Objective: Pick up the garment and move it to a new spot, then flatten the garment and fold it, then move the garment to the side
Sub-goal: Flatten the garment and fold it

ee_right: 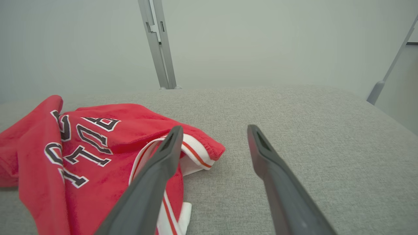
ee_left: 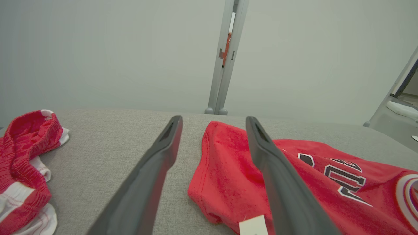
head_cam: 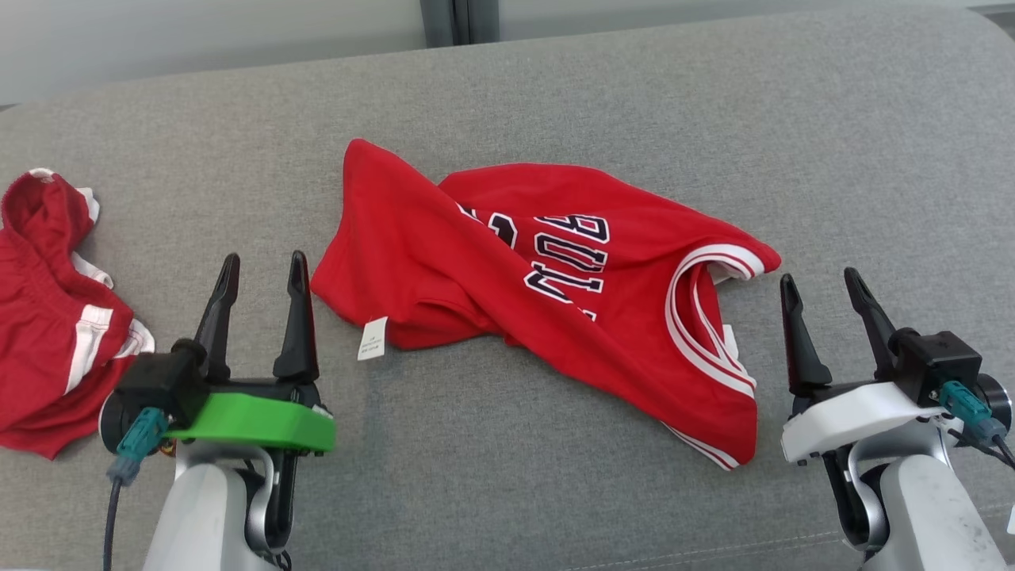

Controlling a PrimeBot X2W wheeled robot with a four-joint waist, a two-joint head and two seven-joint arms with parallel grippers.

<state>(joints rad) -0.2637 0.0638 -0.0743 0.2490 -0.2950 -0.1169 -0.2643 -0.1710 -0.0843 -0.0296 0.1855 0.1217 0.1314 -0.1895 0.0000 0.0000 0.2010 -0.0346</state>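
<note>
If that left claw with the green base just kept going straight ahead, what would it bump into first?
Probably the left edge of the crumpled red jersey, just ahead of the left gripper; depth is unclear.

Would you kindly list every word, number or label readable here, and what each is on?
"BUL": dark letters on the red jersey, upside down in the head view; folds hide the rest.
Further dark characters on its folded flap: too hidden to read.
White tag at its edge: print too small to read.
Red shorts: no text seen.
</note>
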